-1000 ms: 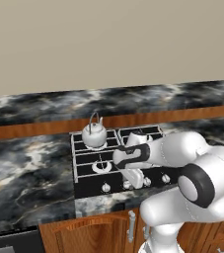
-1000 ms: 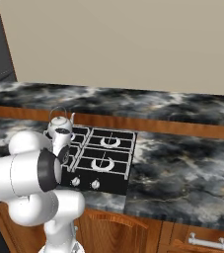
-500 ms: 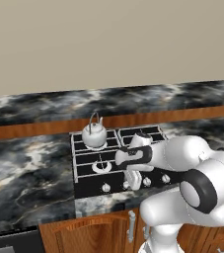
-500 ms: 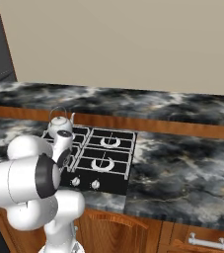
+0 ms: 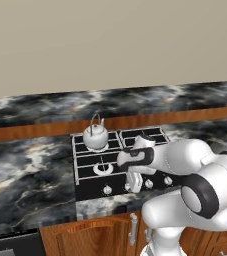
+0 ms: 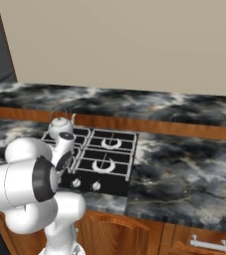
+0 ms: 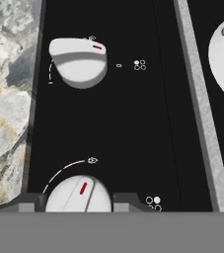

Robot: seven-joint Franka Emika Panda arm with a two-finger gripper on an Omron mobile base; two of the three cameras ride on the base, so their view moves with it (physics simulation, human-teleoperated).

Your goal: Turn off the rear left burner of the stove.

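I see the marble counter (image 5: 30, 165) running L to R under a beige wall, wood cabinets (image 6: 149, 239) below. The stove (image 5: 85, 186) sits set into the counter, black, four ring burners under grey grates, silver knobs along its near edge. My arm (image 5: 185, 165) reaches in from the near right over the stove's near right part, hand pointing down at the knob row. A kettle (image 5: 95, 136) stands on the rear left burner (image 5: 96, 146), covering most of it. In hand view the gripper (image 7: 79, 201) straddles one knob (image 7: 80, 193), a fingertip each side, fingers spread; can't tell if the pads touch it. That knob's red mark is tilted. A 2nd knob (image 7: 79, 62) sits beyond it, near the marble edge.
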